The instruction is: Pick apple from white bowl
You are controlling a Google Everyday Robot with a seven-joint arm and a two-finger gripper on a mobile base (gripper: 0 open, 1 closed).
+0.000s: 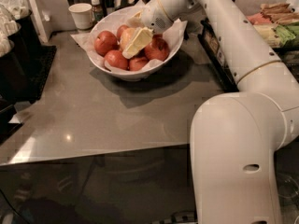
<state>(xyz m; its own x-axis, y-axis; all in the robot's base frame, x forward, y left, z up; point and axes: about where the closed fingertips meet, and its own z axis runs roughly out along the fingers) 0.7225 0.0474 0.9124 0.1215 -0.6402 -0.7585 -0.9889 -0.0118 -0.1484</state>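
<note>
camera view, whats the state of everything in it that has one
white bowl: upright on the grey table, paper-lined, holding red apples
apples: all resting in the bowl, none lifted out
claw: down inside the bowl, at the middle apples
paper cup: upright, behind the bowl to the left
bottle: upright, capped, beside the cup

Smooth white rounded arm [243,55], cream gripper [136,42] in the white bowl [133,74].
</note>
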